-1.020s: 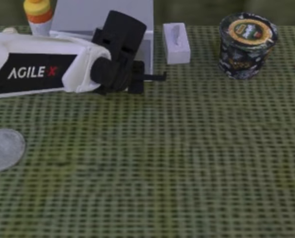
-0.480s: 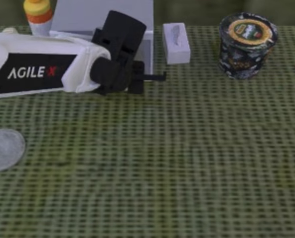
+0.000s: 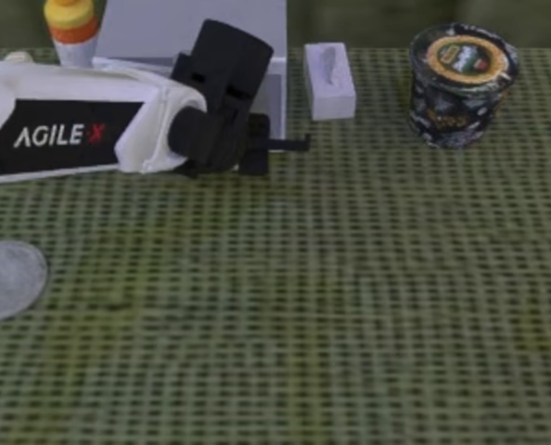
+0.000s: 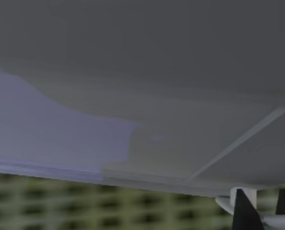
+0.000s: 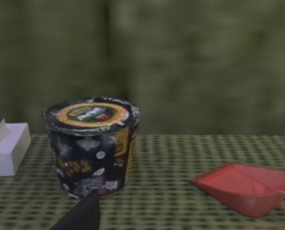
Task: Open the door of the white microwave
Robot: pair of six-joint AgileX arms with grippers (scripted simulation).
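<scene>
The white microwave (image 3: pixel 155 28) stands at the back left of the table, partly covered by my left arm. Its door (image 4: pixel 147 96) fills the left wrist view with its grey window and white frame. The thin white handle (image 4: pixel 243 192) sits at the door's edge. My left gripper (image 4: pixel 263 215) is at the microwave's front right corner (image 3: pixel 299 142). Its two dark fingertips stand close together, with the handle between them. My right arm is out of the top view, parked, with its wrist view facing the cup.
A small white tissue box (image 3: pixel 329 82) stands just right of the microwave. A dark printed cup (image 3: pixel 463 83) is farther right, and a red scoop (image 5: pixel 243 187) lies beyond it. An orange-capped bottle (image 3: pixel 70 28) is at the back left. A grey disc (image 3: pixel 8 278) lies at the left edge.
</scene>
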